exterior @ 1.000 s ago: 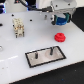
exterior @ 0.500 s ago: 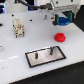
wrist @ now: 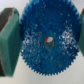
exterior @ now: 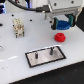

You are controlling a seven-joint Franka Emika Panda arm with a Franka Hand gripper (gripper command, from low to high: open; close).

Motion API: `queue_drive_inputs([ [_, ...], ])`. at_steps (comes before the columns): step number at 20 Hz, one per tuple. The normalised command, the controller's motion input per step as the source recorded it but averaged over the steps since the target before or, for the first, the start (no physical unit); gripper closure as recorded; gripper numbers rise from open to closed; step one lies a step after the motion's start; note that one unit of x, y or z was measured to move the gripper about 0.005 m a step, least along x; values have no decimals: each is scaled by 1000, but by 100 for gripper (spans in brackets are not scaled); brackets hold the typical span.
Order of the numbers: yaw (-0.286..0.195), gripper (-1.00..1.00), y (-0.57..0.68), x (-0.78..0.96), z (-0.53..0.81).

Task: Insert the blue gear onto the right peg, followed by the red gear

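While the gripper (exterior: 62,23) hangs above the table in the exterior view, its jaws are closed on the blue gear (exterior: 62,24); the red gear (exterior: 59,37) lies just below them, and the right peg (exterior: 51,49) on the grey plate (exterior: 46,55) stands lower still, toward the exterior view's left. Seen from the wrist, the blue gear (wrist: 48,41) lies flat between both fingers (wrist: 9,44), hub centred, so I judge the carry must head toward that peg.

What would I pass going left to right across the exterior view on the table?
White fixture → grey plate with its two pegs, the right peg second → red gear → blue gear, held above the table in the jaws.
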Motion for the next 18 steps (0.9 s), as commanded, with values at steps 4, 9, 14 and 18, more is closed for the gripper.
queue_drive_inputs([
  [4, 0, 100, -250, 824, 226],
  [9, 0, 100, -249, 811, 117],
  [14, 0, 100, -236, 765, 17],
  [18, 0, 100, -167, 542, 12],
])
